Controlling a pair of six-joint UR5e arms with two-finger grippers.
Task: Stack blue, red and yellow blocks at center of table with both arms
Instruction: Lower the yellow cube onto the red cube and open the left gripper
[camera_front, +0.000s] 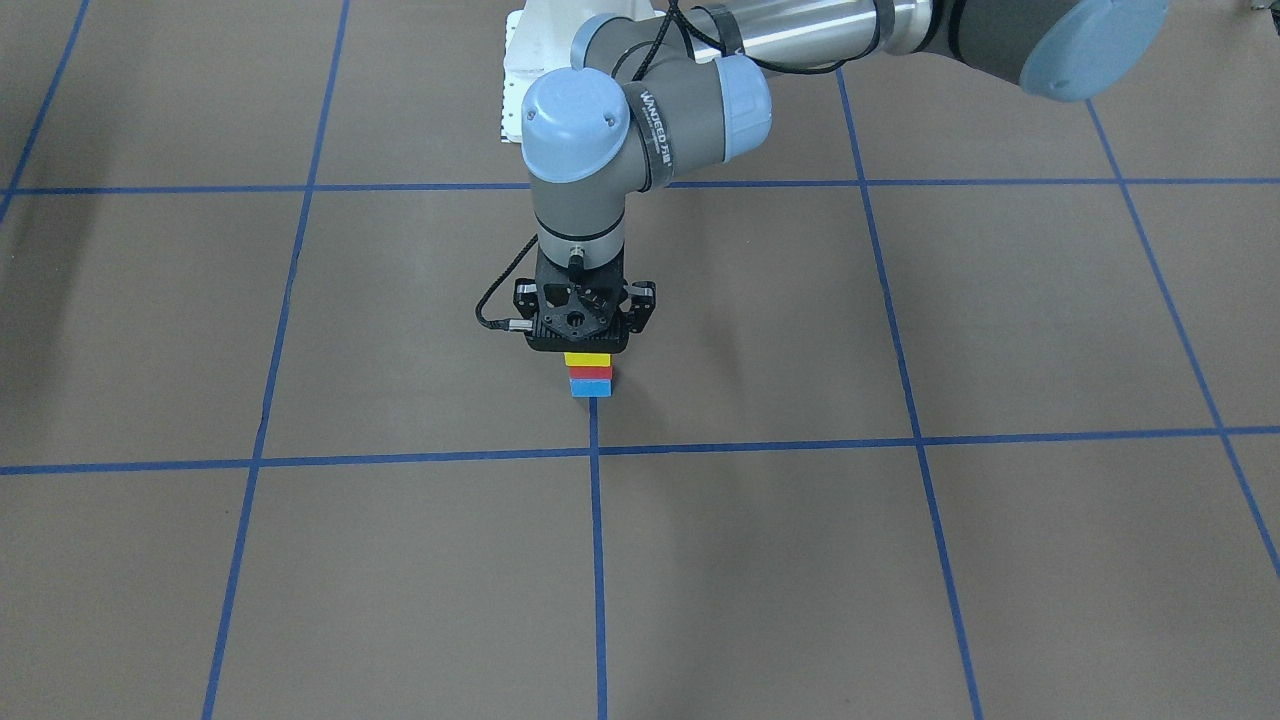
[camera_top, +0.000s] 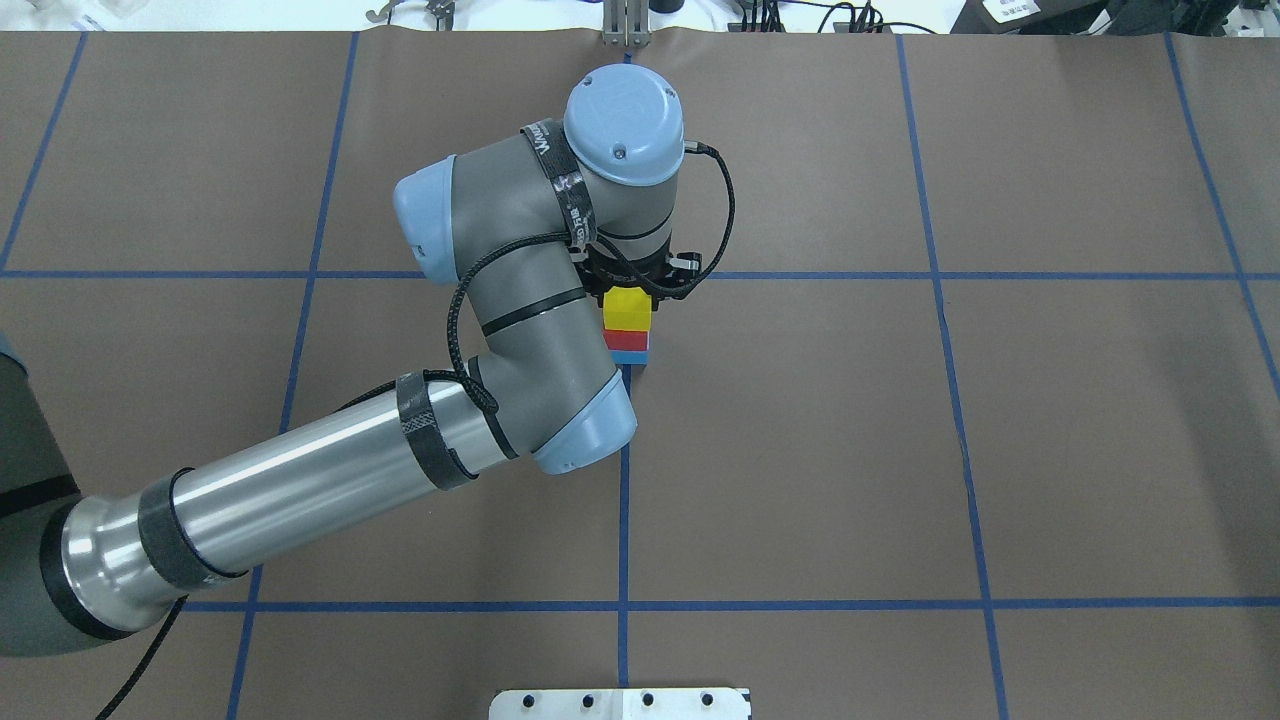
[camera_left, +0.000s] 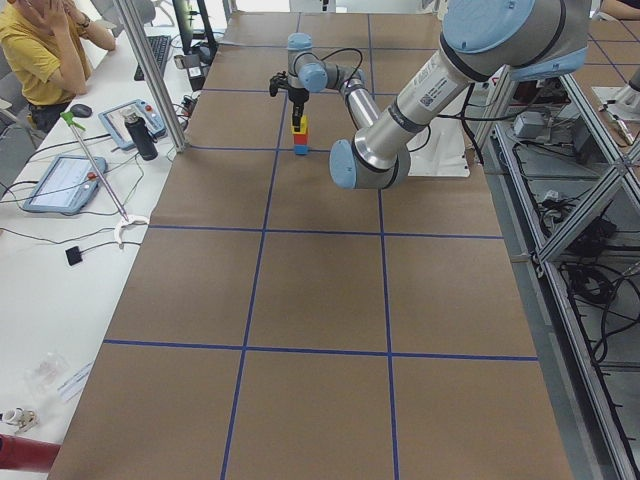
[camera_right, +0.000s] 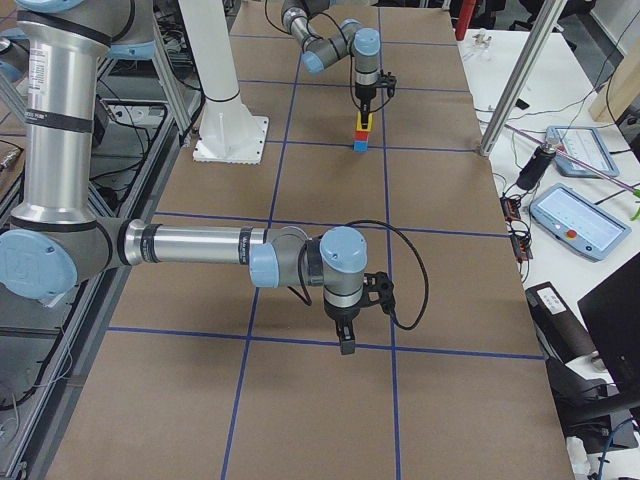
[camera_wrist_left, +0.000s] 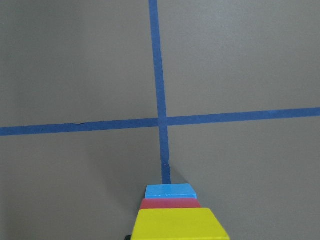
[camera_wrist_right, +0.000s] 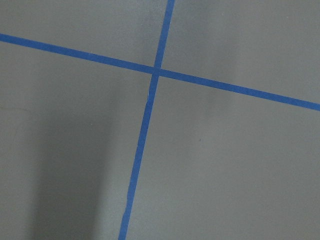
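Observation:
A stack stands at the table's center by a blue tape crossing: the blue block (camera_front: 590, 387) at the bottom, the red block (camera_front: 589, 372) on it, the yellow block (camera_front: 587, 359) on top. The stack also shows in the overhead view, with yellow (camera_top: 627, 308), red (camera_top: 627, 340) and blue (camera_top: 630, 357). My left gripper (camera_top: 628, 292) points straight down over the stack, its fingers flanking the yellow block and closed on it. My right gripper (camera_right: 347, 345) hangs low over bare table far from the stack; I cannot tell whether it is open or shut.
A white base plate (camera_top: 620, 703) sits at the robot's edge of the table. An operators' desk with tablets (camera_left: 60, 180) and a person runs along the far side. A metal post (camera_right: 520, 80) stands near that edge.

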